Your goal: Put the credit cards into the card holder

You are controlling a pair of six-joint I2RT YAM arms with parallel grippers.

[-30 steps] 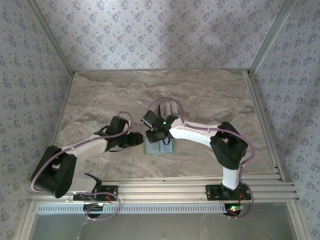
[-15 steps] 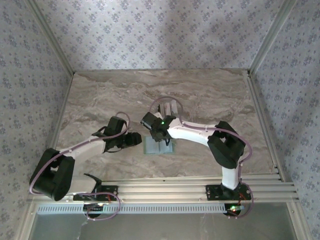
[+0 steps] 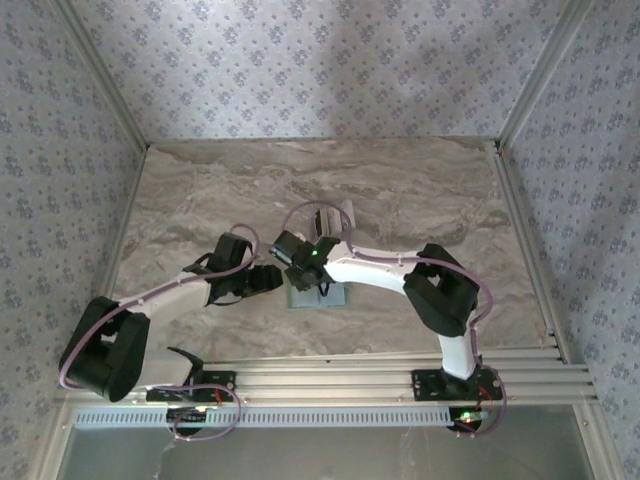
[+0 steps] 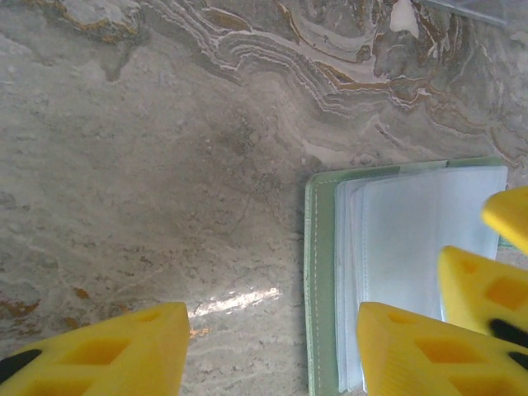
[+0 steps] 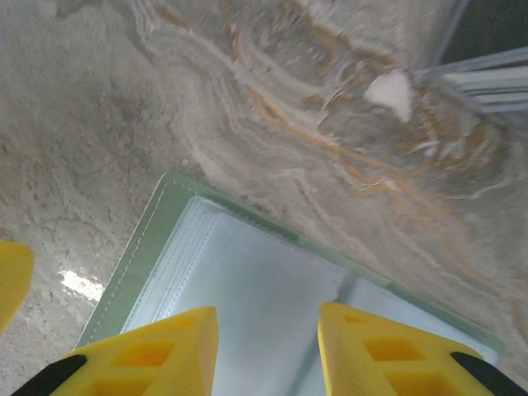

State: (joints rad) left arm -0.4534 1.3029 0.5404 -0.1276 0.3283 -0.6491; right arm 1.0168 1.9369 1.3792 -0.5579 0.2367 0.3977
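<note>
The card holder (image 4: 323,272) lies open on the marble table, pale green with clear plastic sleeves (image 5: 247,280) inside; from above its near edge (image 3: 333,297) shows beneath the grippers. My left gripper (image 4: 272,355) is open and straddles the holder's left edge, its right finger (image 4: 429,346) over the sleeves. My right gripper (image 5: 268,346) is open just above the sleeves, with nothing between its fingers. The credit cards (image 3: 345,212) lie farther back on the table, partly behind the right arm's cable, and their edges (image 5: 487,78) show in the right wrist view.
Both grippers crowd together over the holder; the right gripper's yellow fingers (image 4: 487,289) show at the edge of the left wrist view. Patterned walls (image 3: 320,60) close in the table on three sides. An aluminium rail (image 3: 400,375) runs along the near edge.
My right gripper has moved left and nearer, further over the open holder, and its jaws have narrowed slightly. The left gripper has barely moved.
</note>
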